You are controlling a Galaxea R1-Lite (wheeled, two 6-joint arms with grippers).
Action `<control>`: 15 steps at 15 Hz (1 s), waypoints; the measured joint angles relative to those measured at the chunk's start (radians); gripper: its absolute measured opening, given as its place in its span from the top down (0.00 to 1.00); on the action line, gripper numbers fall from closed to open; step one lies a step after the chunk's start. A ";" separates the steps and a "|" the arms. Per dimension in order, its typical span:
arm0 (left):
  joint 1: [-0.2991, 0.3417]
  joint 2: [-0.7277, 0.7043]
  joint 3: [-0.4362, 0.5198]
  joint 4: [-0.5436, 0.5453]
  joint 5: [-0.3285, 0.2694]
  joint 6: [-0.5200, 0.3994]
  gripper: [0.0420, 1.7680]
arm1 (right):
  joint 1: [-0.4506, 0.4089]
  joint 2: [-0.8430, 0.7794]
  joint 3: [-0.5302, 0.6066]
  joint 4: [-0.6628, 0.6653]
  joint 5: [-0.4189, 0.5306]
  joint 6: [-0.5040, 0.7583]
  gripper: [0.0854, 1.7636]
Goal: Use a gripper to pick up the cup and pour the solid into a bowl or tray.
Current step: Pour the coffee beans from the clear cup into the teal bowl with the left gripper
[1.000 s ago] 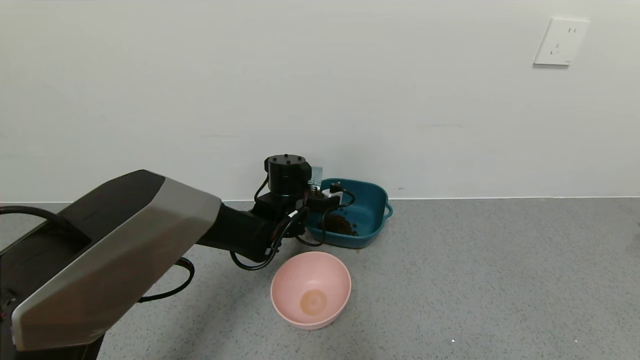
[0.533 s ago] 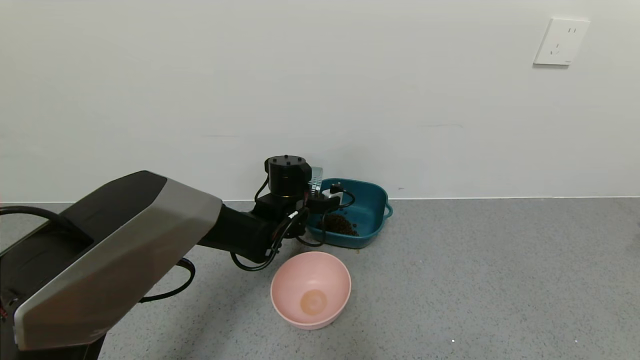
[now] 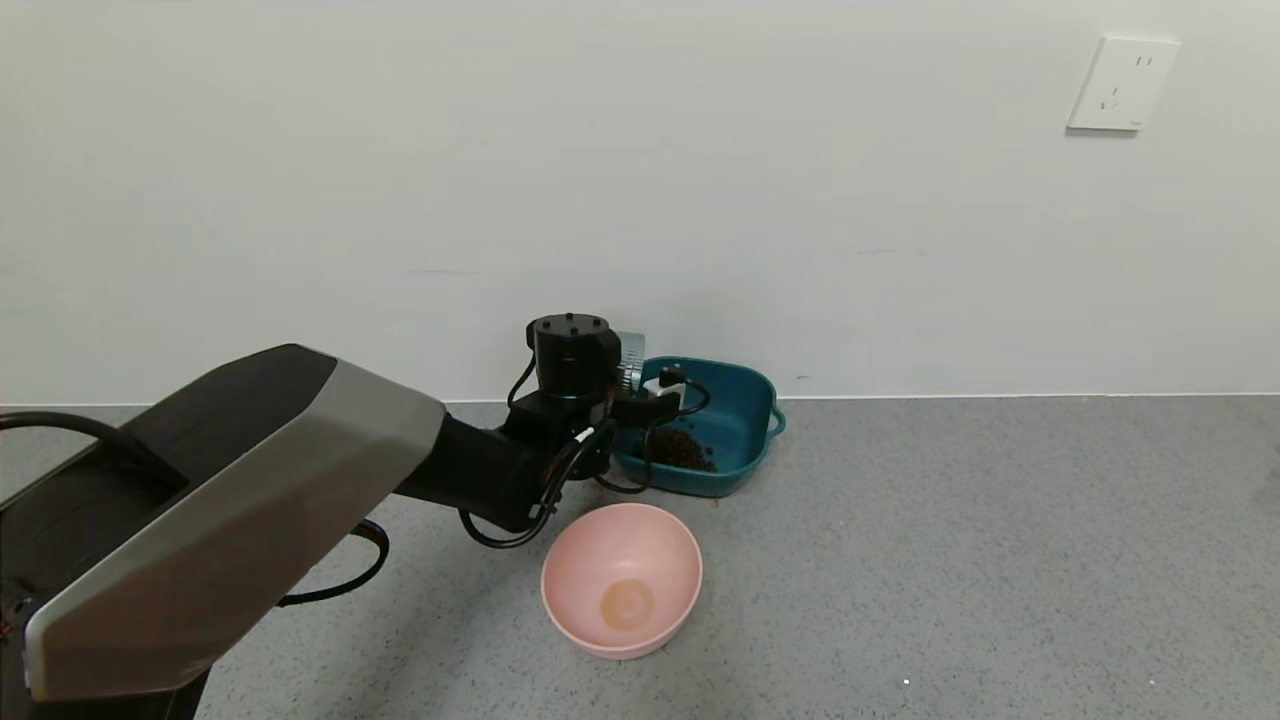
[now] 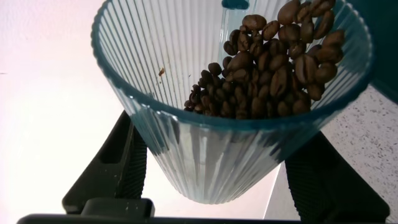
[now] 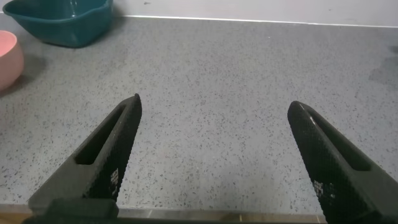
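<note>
My left gripper (image 3: 640, 385) is shut on the ribbed blue-grey cup (image 3: 629, 357) and holds it tilted over the near-left edge of the dark teal basin (image 3: 745, 375) by the wall. In the left wrist view the cup (image 4: 205, 162) sits between the two dark fingers (image 4: 121, 165), with brown beans (image 4: 273, 62) heaped against its lower lip. A pile of beans (image 3: 680, 450) lies in the basin. My right gripper (image 5: 214, 109) is open and empty, high over bare floor, outside the head view.
A round pink bowl (image 3: 690, 560) stands on the grey floor in front of the basin, below my left forearm. The white wall runs just behind the basin, with a socket (image 3: 1120, 85) high at the right. The right wrist view shows the basin (image 5: 62, 25) and pink bowl (image 5: 9, 59) far off.
My left wrist has turned a little and the cup has tipped slightly further over the basin. The bowls and right arm have not moved.
</note>
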 joint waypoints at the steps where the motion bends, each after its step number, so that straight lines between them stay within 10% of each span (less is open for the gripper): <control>1: -0.001 -0.002 0.007 -0.001 -0.001 -0.003 0.29 | 0.000 0.000 0.000 0.000 0.000 0.000 0.03; 10: -0.008 -0.065 0.084 0.018 -0.005 -0.146 0.29 | 0.000 0.000 0.000 0.000 0.000 -0.001 0.03; 15: -0.019 -0.158 0.099 0.219 -0.030 -0.311 0.29 | 0.000 0.000 0.000 0.000 0.000 0.000 0.03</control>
